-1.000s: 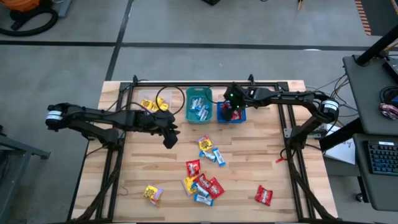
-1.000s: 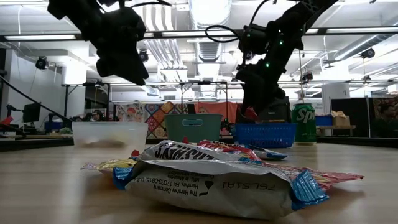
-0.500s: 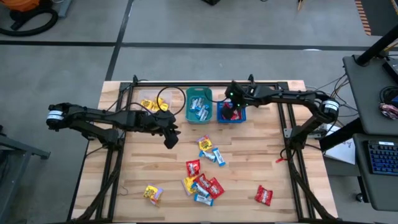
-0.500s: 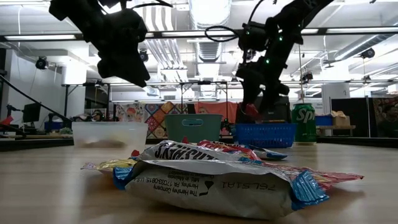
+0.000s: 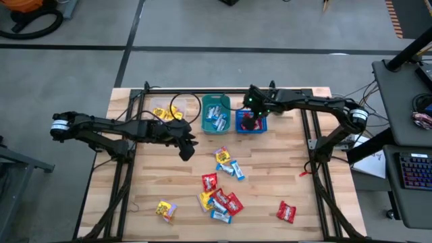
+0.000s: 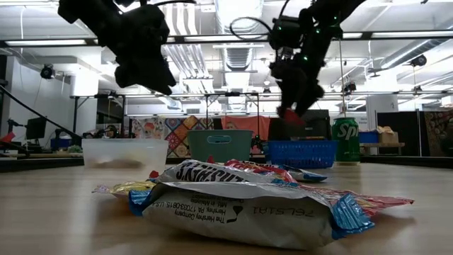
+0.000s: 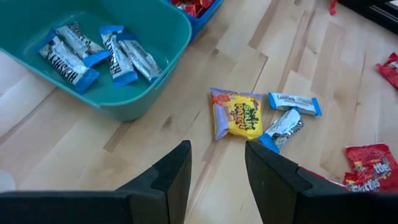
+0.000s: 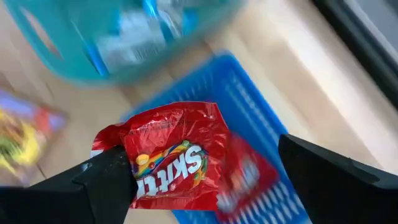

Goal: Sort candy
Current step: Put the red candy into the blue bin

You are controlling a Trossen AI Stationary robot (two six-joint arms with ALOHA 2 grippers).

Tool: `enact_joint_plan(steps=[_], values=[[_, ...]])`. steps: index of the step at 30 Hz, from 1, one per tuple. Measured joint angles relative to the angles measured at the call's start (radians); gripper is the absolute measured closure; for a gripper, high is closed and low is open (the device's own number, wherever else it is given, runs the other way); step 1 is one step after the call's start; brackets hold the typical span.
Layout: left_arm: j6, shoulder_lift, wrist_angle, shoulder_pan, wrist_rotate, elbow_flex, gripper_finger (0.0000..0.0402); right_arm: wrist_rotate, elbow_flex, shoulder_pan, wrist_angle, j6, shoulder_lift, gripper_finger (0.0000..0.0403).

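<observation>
One red candy (image 8: 171, 155) hangs between the wide-spread fingers of the right gripper (image 5: 251, 116), above the blue basket (image 8: 273, 124); it still clings to one finger. More candy (image 5: 219, 192) lies scattered mid-table. If the wrapper keeps clinging to that finger, it could land outside the basket. Left gripper (image 7: 214, 168) hovers empty, partly open, near the teal bin (image 7: 168, 56).
</observation>
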Motion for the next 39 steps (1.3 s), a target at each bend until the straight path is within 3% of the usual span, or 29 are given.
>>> enact_joint_plan(steps=[4, 8, 15, 17, 24, 34, 39], values=[[0.020, 0.000, 0.027, 0.000, 0.000, 0.000, 0.0267, -0.002, -0.029, -0.007, 0.119, -0.061, 0.000, 0.0039], [0.076, 0.000, 0.090, -0.003, 0.000, 0.000, 0.0267, -0.129, -0.055, -0.002, 0.187, -0.156, -0.012, 0.0039], [0.327, 0.019, 0.428, -0.037, 0.001, -0.025, 0.0267, -0.706, -0.135, 0.032, 0.518, -0.224, -0.066, 0.0039], [0.423, 0.046, 0.534, -0.058, 0.001, -0.026, 0.0267, -0.804, -0.156, 0.059, 0.629, -0.207, -0.069, 0.0039], [0.635, 0.187, 0.814, -0.088, 0.002, -0.016, 0.0259, -0.819, -0.171, 0.130, 0.697, -0.184, -0.062, 0.0039], [0.774, 0.306, 0.956, -0.090, 0.051, 0.002, 0.0185, -0.819, -0.171, 0.155, 0.691, -0.182, -0.061, 0.0039], [0.818, 0.329, 1.003, -0.090, 0.054, 0.003, 0.0168, -0.818, -0.171, 0.154, 0.692, -0.178, -0.061, 0.0039]])
